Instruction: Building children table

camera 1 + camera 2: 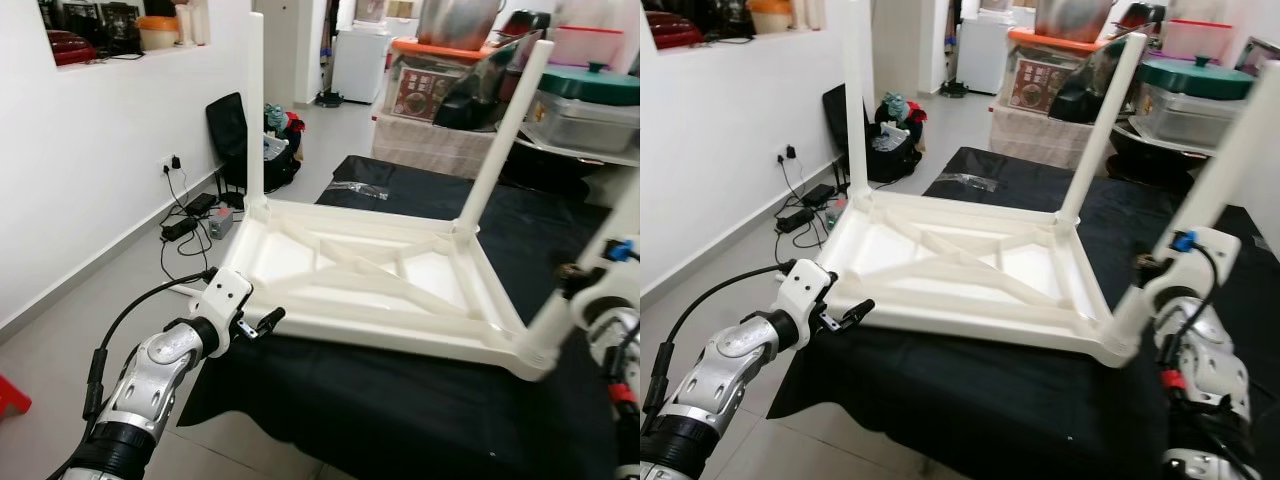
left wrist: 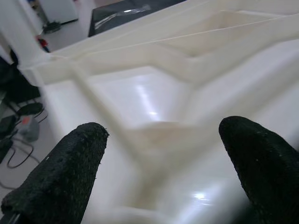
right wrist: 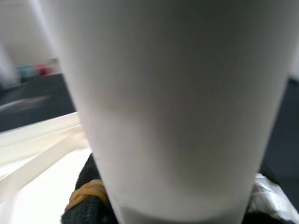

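Head views, children table: the white children table lay upside down on the black-draped desk, ribbed underside up. I judged it lay that way so the legs could be pushed down into the corner sockets.
Head views, legs: the far-left leg and the far-right leg stood upright in the two corners farthest from my hands. A third leg stood at the near corner on my right, leaning a little.
Head views, left hand: my left hand sat at the near-left corner of the frame, forearm raised and wrist bent inward across the edge. It was open there, not bracing the top.
Head views, right hand: my right hand was low on the third leg, close above its socket, arm bent up beside the desk edge.
Left wrist view, left hand: my two black fingers were spread apart with nothing between them, the pale ribs just beyond them.
Right wrist view, right hand: the white leg ran right across in front of the camera, my black fingers closed around it. Held that low, I judged, to turn the table by its leg.
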Tool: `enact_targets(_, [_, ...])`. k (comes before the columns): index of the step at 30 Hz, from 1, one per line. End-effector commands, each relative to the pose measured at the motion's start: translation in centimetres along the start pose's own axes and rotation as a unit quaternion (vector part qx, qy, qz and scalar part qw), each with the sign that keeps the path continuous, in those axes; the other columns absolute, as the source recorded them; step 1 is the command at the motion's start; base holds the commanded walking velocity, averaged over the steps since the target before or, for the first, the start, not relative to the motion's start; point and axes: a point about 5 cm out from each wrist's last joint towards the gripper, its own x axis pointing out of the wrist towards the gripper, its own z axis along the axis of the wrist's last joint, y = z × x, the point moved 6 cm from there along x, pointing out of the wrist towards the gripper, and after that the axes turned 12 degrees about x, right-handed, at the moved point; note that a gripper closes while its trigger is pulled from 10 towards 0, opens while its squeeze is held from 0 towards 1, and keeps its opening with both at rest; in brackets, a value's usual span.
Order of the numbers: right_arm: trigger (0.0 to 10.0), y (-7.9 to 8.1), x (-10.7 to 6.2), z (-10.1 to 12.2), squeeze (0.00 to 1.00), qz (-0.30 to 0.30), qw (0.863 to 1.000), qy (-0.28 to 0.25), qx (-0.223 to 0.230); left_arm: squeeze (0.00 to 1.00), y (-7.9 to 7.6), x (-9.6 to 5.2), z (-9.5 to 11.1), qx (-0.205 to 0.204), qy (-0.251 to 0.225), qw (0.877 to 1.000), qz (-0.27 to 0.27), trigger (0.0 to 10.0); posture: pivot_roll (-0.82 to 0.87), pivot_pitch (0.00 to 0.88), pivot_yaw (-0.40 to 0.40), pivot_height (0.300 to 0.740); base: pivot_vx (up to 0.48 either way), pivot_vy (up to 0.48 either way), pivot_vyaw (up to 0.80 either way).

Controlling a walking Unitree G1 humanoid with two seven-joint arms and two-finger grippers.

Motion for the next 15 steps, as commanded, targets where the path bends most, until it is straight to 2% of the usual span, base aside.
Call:
enact_targets(1, [0.0,-8.0,-1.1,-4.4,0.0,-0.162,0.984,0.072,0.004,0.0,-0.2,0.0,-0.4,0.005,0.009,1.0,-0.001,10.0,0.05,0.0,-0.065,0.74,0.0,0.0,0.0])
enact_targets(4, [0.0,-8.0,-1.1,-4.4,0.0,-0.162,0.984,0.072,0.004,0.0,-0.2,0.0,-0.4,0.005,0.009,1.0,-0.001,10.0,0.05,0.0,-0.065,0.74,0.0,0.0,0.0])
enact_targets(5, [0.0,-9.6,-1.4,-3.8,0.0,-0.197,0.979,0.057,-0.001,0.0,-0.3,0.0,-0.4,0.004,0.009,1.0,-0.001,10.0,0.05,0.0,-0.066,0.74,0.0,0.0,0.0])
enact_targets(8, [0.0,-9.6,-1.4,-3.8,0.0,-0.197,0.979,0.057,-0.001,0.0,-0.3,0.0,-0.4,0.004,0.009,1.0,-0.001,10.0,0.05,0.0,-0.066,0.74,0.0,0.0,0.0])
enact_targets(9, [0.0,-12.5,-1.9,-2.5,0.0,-0.251,0.967,0.035,-0.006,0.0,-0.3,0.0,-0.4,0.004,0.009,1.0,-0.001,10.0,0.05,0.0,-0.066,0.74,0.0,0.0,0.0])
enact_targets(11, [0.0,-12.5,-1.9,-2.5,0.0,-0.251,0.967,0.035,-0.006,0.0,-0.3,0.0,-0.4,0.004,0.009,1.0,-0.001,10.0,0.05,0.0,-0.066,0.74,0.0,0.0,0.0])
enact_targets(12, [0.0,-15.3,-2.8,-1.1,0.0,-0.301,0.953,0.016,-0.011,0.0,-0.2,0.0,-0.4,0.003,0.01,1.0,0.001,10.0,0.06,0.0,-0.07,0.74,0.0,0.0,0.0])
enact_targets(13, [0.0,-16.7,-3.2,-0.3,0.0,-0.324,0.946,0.007,-0.017,0.0,-0.1,-0.1,-0.5,0.003,0.011,1.0,0.002,10.0,0.05,0.0,-0.067,0.74,0.0,0.0,0.0])
enact_targets(15, [0.0,-16.7,-3.2,-0.3,0.0,-0.324,0.946,0.007,-0.017,0.0,-0.1,-0.1,-0.5,0.003,0.011,1.0,0.002,10.0,0.05,0.0,-0.067,0.74,0.0,0.0,0.0])
